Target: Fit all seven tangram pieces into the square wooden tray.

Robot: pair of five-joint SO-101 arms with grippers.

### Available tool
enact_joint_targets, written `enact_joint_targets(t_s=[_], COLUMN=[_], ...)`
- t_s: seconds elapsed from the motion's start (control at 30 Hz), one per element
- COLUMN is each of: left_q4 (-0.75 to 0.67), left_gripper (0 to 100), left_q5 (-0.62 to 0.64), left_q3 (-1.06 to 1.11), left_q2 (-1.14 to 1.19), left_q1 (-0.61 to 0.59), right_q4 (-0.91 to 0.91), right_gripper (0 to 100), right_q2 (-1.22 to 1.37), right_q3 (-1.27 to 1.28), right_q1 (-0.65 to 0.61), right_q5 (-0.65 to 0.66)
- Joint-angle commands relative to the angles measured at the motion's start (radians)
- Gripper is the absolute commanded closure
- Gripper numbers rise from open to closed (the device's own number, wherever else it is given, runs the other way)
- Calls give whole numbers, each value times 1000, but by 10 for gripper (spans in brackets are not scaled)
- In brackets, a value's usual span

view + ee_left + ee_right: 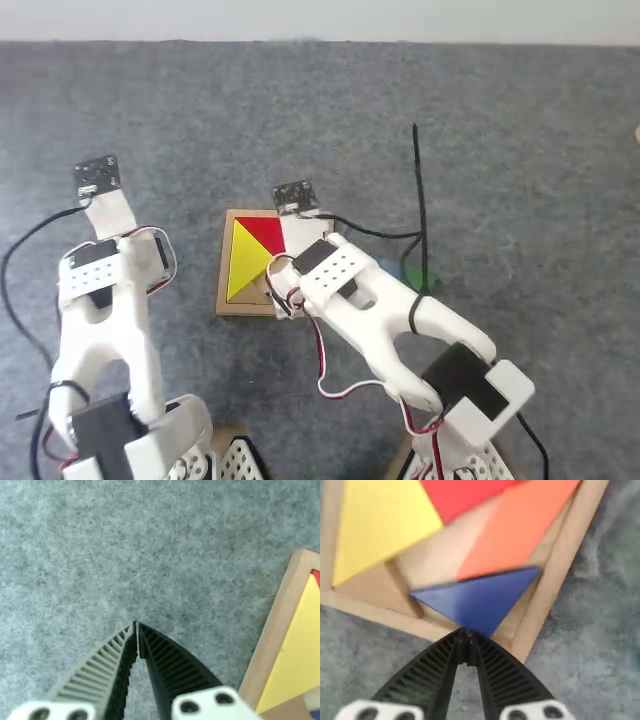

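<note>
Here the square wooden tray (560, 570) on the grey tabletop (125, 545) holds a dark blue triangle (475, 602), its corner at the closed right pincer (466, 632); the left pincer (136, 626), also closed, hovers beside the tray.

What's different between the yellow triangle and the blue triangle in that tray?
The yellow triangle is larger than the blue triangle. Yellow sits away from the right gripper; blue's corner reaches its tips. Both are solid-coloured triangles lying in the wooden tray.
</note>
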Motion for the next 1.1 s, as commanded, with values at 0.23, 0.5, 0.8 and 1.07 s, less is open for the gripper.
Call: enact_joint_targets(t_s=[0.23, 0.5, 0.8, 1.07], left_q4=[-18, -18, -18, -18], left_gripper=[987, 987, 987, 987], left_q5=[-8, -8, -8, -8], left_q3=[-21, -21, -21, -21], left_q2=[-3, -3, -3, -3], left_q1=[6, 6, 6, 6], right_q4=[117, -219, 76, 166], right_gripper=[992, 992, 992, 992], right_q2=[-134, 53, 70, 58], right_q3=[-178, -63, -146, -230], right_q1=[22, -30, 45, 93], right_q5=[29, -28, 86, 104])
